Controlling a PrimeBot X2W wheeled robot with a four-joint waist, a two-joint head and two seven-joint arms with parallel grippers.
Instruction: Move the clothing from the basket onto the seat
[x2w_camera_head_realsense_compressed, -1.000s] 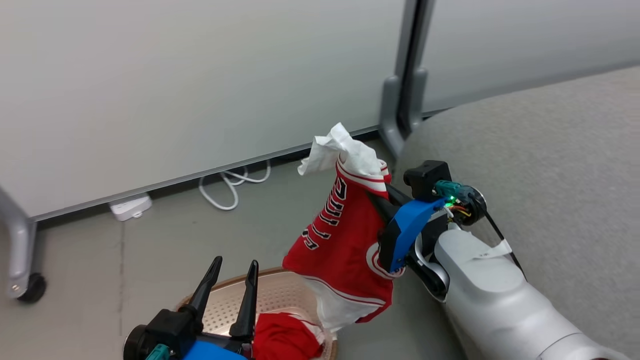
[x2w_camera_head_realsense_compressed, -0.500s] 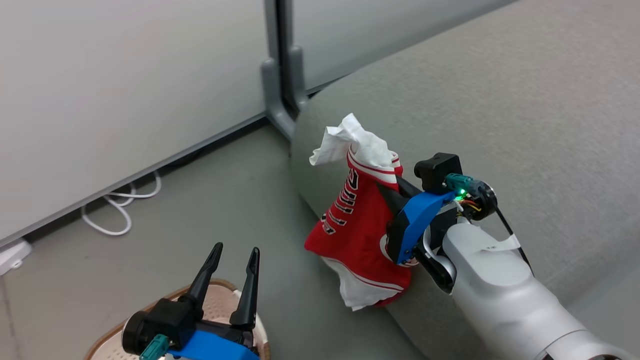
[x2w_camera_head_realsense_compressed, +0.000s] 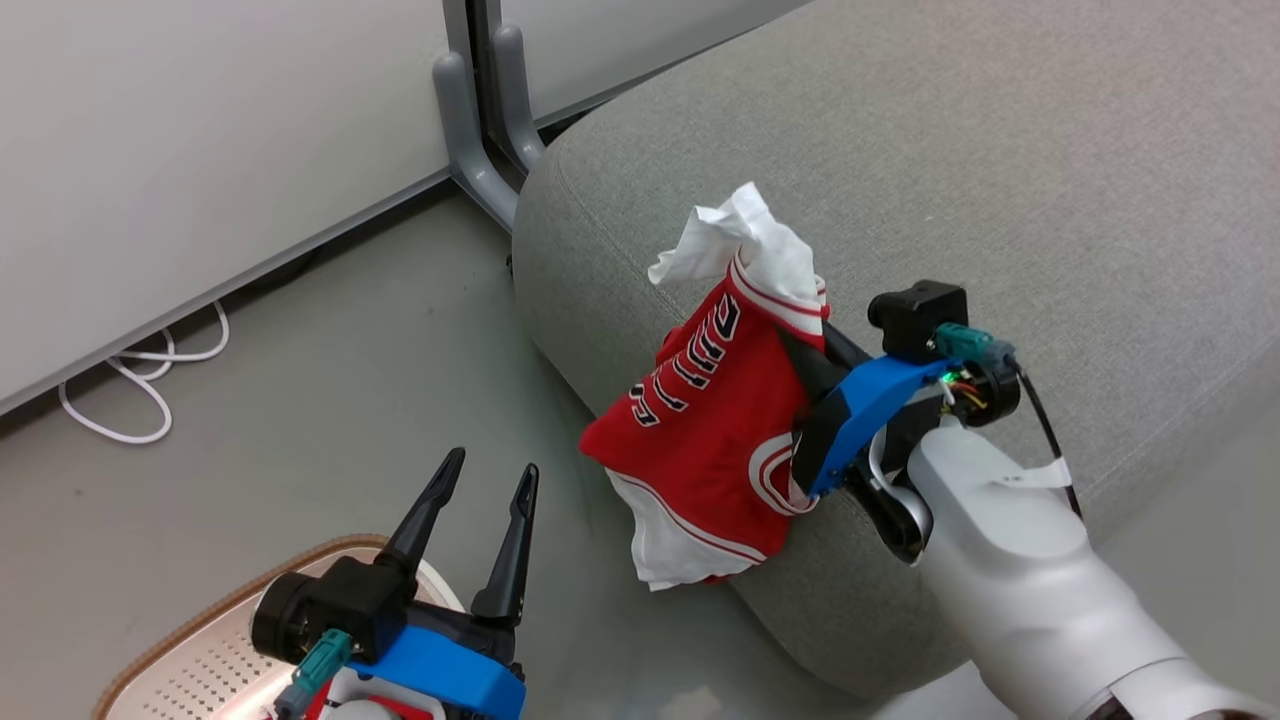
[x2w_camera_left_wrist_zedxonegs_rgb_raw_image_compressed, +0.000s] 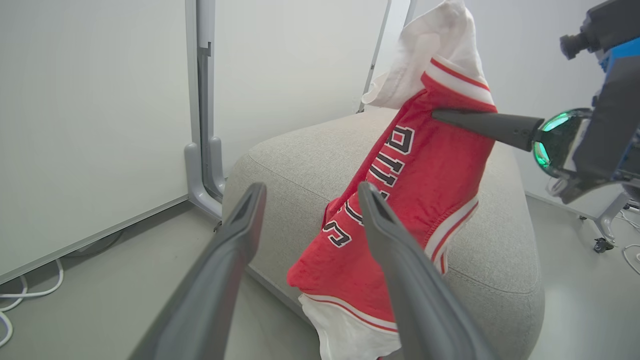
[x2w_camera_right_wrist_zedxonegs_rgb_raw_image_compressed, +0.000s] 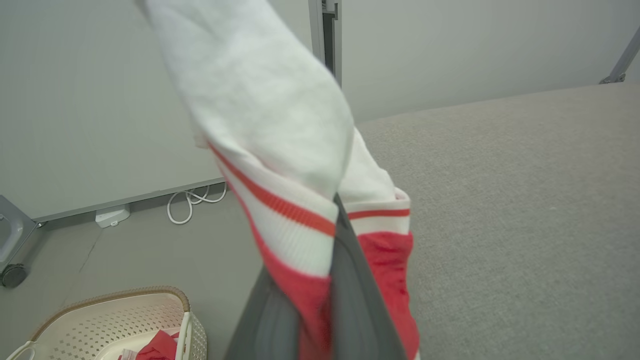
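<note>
Red garment (x2w_camera_head_realsense_compressed: 710, 430) pinched in right claw (x2w_camera_head_realsense_compressed: 800, 345), long axis upright, white end topmost; left claw (x2w_camera_head_realsense_compressed: 493, 462) wide apart.

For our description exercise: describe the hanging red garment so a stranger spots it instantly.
Find the big grey seat. Over its near edge a red garment hangs from the right gripper. Unlike the red cloth in the basket, it shows dark lettering.

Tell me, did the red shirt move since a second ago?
Yes. The red shirt, pinched in the right gripper, hung over the basket before; now it hangs by the corner of the seat.
</note>
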